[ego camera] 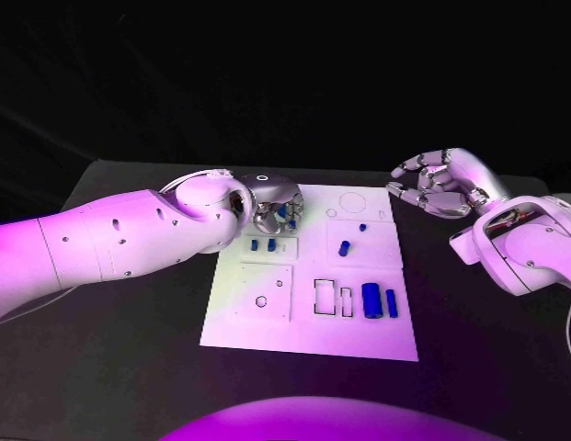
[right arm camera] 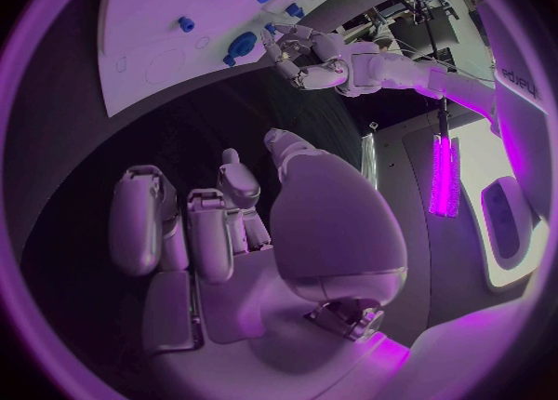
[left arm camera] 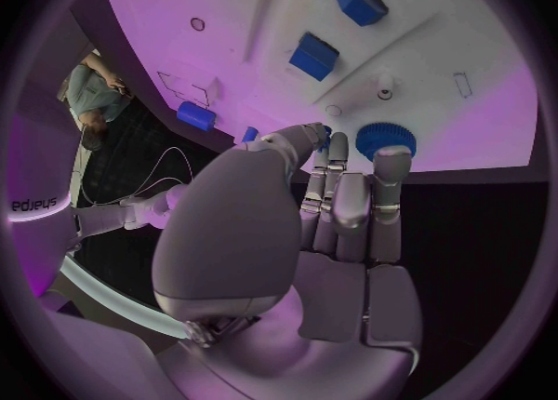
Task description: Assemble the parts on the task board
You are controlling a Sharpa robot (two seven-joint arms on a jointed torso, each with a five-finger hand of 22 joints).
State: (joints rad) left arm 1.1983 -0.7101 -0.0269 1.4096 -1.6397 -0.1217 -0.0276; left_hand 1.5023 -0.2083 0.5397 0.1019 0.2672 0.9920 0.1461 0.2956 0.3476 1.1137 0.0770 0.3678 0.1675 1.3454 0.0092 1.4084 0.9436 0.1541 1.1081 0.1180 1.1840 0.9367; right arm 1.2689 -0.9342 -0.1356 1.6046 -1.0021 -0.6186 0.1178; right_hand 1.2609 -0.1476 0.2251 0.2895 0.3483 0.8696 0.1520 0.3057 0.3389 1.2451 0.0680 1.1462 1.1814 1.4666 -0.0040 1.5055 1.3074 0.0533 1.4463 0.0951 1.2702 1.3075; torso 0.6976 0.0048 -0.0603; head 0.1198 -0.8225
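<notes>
The white task board (ego camera: 365, 326) lies mid-table. My left hand (ego camera: 275, 207) hovers low over its far left corner, fingers curled down. In the left wrist view one fingertip (left arm camera: 393, 153) touches a blue toothed round part (left arm camera: 378, 135) on the board (left arm camera: 465, 93), and a sliver of blue shows between thumb and finger; whether anything is gripped is unclear. The right wrist view shows that hand (right arm camera: 305, 51) beside the round part (right arm camera: 242, 44). My right hand (ego camera: 438, 184) hangs off the board's far right corner, fingers apart and holding nothing.
Two short blue pegs (ego camera: 261, 245) stand just near of the left hand and another (ego camera: 344, 247) mid-board. Two longer blue pieces (ego camera: 380, 301) lie by rectangular slots at the near right. Two blue blocks (left arm camera: 338, 28) and a blue cylinder (left arm camera: 195, 116) lie on the near side of the fingers.
</notes>
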